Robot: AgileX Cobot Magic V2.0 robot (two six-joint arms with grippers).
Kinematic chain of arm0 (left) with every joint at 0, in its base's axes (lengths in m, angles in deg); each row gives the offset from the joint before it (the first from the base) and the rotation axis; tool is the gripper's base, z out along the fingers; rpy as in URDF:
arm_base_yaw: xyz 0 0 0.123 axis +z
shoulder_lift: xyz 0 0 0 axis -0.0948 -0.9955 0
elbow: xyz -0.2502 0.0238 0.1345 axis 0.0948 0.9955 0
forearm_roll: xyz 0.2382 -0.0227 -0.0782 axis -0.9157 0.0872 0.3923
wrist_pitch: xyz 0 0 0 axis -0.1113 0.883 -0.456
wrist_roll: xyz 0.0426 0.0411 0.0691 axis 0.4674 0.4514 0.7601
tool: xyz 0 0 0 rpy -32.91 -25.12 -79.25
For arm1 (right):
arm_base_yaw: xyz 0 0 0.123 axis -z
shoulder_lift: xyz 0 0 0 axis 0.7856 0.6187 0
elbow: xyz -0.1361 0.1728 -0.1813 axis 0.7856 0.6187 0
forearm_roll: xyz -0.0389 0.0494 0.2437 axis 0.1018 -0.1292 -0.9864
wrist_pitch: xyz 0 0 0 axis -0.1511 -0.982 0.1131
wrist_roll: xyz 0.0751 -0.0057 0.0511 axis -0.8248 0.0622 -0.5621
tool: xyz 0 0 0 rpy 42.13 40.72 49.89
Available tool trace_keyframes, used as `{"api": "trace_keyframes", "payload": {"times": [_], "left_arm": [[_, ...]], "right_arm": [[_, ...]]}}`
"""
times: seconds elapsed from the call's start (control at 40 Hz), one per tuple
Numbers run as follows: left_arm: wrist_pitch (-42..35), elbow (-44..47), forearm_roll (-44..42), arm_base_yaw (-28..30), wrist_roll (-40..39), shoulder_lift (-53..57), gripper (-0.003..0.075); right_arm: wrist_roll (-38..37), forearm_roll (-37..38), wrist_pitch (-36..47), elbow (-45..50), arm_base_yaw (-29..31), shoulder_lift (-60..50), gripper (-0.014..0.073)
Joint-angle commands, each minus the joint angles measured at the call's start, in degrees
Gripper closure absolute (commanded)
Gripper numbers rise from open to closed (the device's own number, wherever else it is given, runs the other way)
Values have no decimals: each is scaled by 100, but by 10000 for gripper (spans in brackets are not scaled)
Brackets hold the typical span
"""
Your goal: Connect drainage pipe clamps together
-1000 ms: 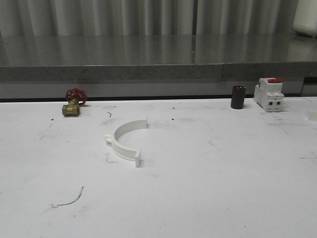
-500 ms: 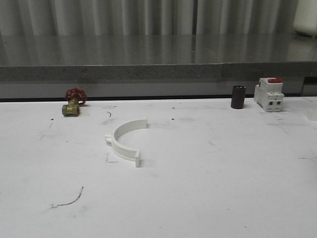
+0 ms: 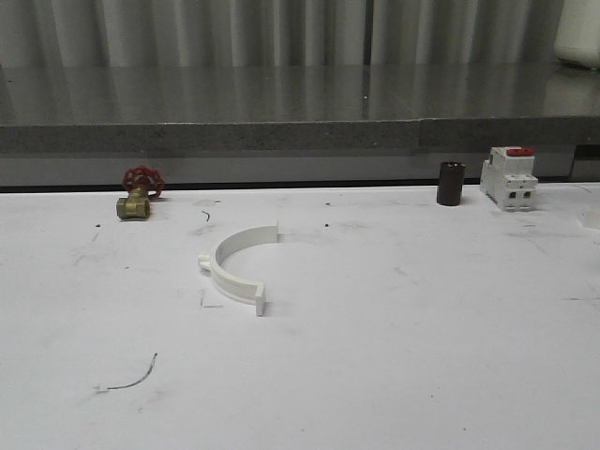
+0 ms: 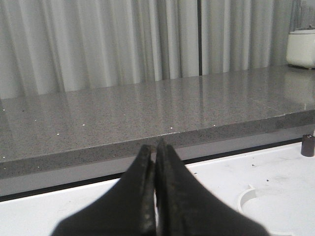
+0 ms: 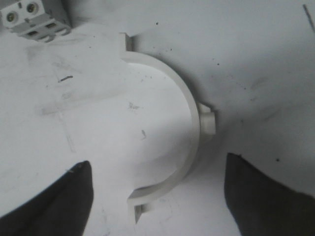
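One white half-ring drainage pipe clamp (image 3: 236, 267) lies flat on the white table, left of centre, its open side facing right. It also appears at the edge of the left wrist view as a curved white clamp (image 4: 245, 198). My left gripper (image 4: 155, 150) is shut with nothing between its fingers, held over the table short of that clamp. A second white clamp (image 5: 187, 93) lies below my right gripper (image 5: 157, 164), which is open, its dark fingers (image 5: 74, 191) on either side of the clamp's lower end without touching it.
A brass valve with a red handwheel (image 3: 139, 194) stands at the back left. A black cylinder (image 3: 451, 183) and a white breaker block with red top (image 3: 509, 178) stand at the back right; the breaker (image 5: 34, 19) is near the second clamp. A grey stone ledge (image 3: 300, 122) runs behind the table.
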Motion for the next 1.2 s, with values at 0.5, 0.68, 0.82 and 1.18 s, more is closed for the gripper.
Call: {"api": "trace_keyframes", "payload": {"times": [0.5, 0.68, 0.82, 1.18], "left_arm": [[-482, -151, -16, -6, 1, -62, 741], [-482, -151, -16, -6, 1, -62, 741], [-482, -151, -16, -6, 1, -62, 741], [-482, -151, -16, -6, 1, -62, 741]], "right_arm": [[-502, 698, -480, -1082, 37, 913, 142], [-506, 705, -385, -1082, 37, 989, 142], [-527, 709, -332, -1089, 37, 1049, 142], [-549, 709, -408, -1112, 37, 1233, 172]]}}
